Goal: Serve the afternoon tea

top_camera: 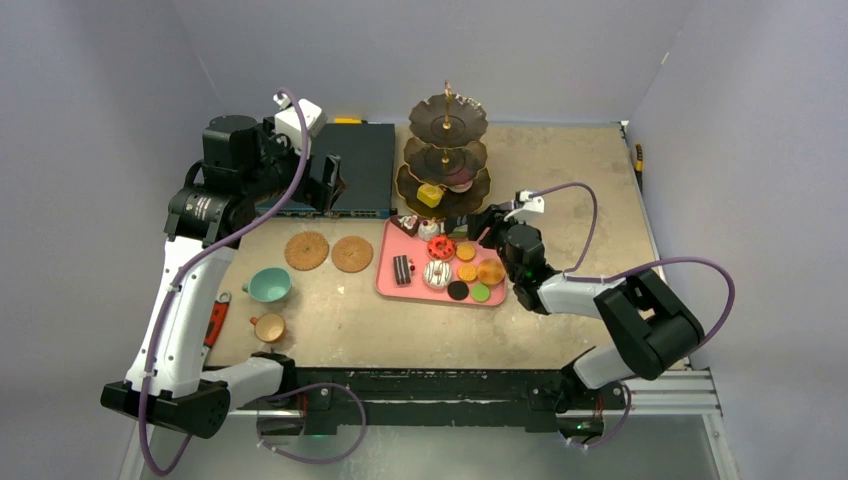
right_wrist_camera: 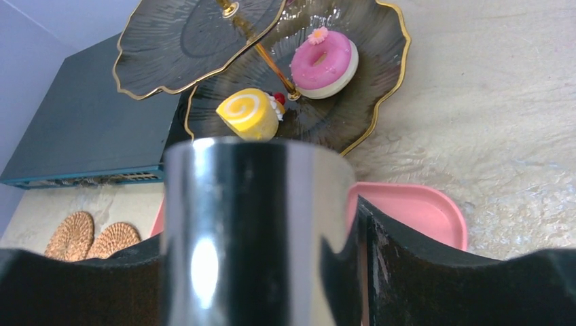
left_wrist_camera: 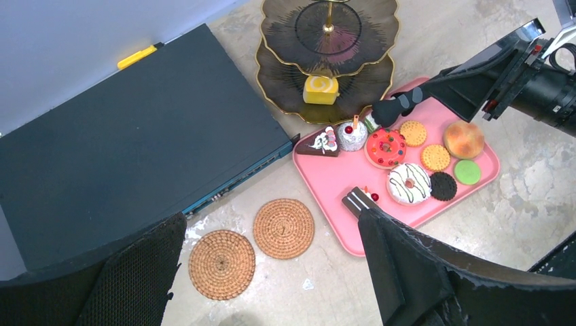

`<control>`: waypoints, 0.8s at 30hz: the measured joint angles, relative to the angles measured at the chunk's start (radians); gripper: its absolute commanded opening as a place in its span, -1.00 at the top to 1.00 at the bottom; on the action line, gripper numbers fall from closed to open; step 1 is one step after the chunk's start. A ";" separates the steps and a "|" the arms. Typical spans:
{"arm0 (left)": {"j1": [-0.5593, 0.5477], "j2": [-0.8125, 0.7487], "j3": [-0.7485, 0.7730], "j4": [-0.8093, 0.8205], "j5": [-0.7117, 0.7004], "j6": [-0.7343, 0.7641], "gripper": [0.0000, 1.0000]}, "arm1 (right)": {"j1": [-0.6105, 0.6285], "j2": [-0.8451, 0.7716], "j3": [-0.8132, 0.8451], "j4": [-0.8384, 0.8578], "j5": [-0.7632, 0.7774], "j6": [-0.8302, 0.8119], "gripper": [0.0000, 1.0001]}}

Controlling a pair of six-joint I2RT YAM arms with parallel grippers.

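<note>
L gripper [top_camera: 328, 182]: raised over the dark network switch [top_camera: 365, 165] at far left, jaws spread wide, nothing between them.

Teal cup [top_camera: 268, 285] and tan cup [top_camera: 269, 327]: near-left on the table. Both stand apart from the woven coasters [top_camera: 307, 250], which lie side by side further back, so the cups are not yet served.

Pink tray [left_wrist_camera: 326, 180]: centre, carrying most of the toy cakes, incl. chocolate slice [left_wrist_camera: 356, 200], white-iced donut [left_wrist_camera: 409, 183], red donut [left_wrist_camera: 386, 147], cherry cupcake [left_wrist_camera: 352, 134] and green macaron [left_wrist_camera: 466, 171].

Three-tier stand [top_camera: 430, 160]: just beyond the tray's far edge. The bottom tier holds a yellow roll cake [right_wrist_camera: 248, 112] and a pink donut [right_wrist_camera: 324, 60]. The mid and top tiers look bare.

R gripper [top_camera: 492, 225]: over the tray's far edge, closed on the tongs [right_wrist_camera: 251, 217], whose shiny handle fills the wrist view. The dark tips hang just beside the cherry cupcake, around a green-and-white cake piece.

Step in hand (judged): fetch the next cake w/ the tongs and move it to the stand.

Technique:
- Set one tip on either side of a single cake, e.g. the cupcake, clear of the red donut next to it.
- Squeeze only enough to hold, since small rounded toys may pop out.
- Lift straight up past the scalloped rim.
- Approach a tier from its open side, avoiding the gold rod and the upper plates.
- Release on a bare patch, not against the roll cake.
</note>
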 measured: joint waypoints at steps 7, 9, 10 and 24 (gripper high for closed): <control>0.000 0.000 0.000 0.000 0.000 0.002 -0.98 | 0.022 0.010 0.005 0.007 0.023 -0.011 0.24; 0.000 0.000 0.000 0.000 0.000 0.002 -0.98 | 0.022 0.005 0.004 0.006 0.024 -0.016 0.28; 0.000 0.000 0.000 0.000 0.000 0.002 -0.98 | 0.022 -0.003 0.002 0.003 0.025 -0.018 0.28; 0.000 0.000 0.000 0.000 0.000 0.002 -0.99 | 0.012 -0.226 -0.024 -0.064 0.051 -0.034 0.27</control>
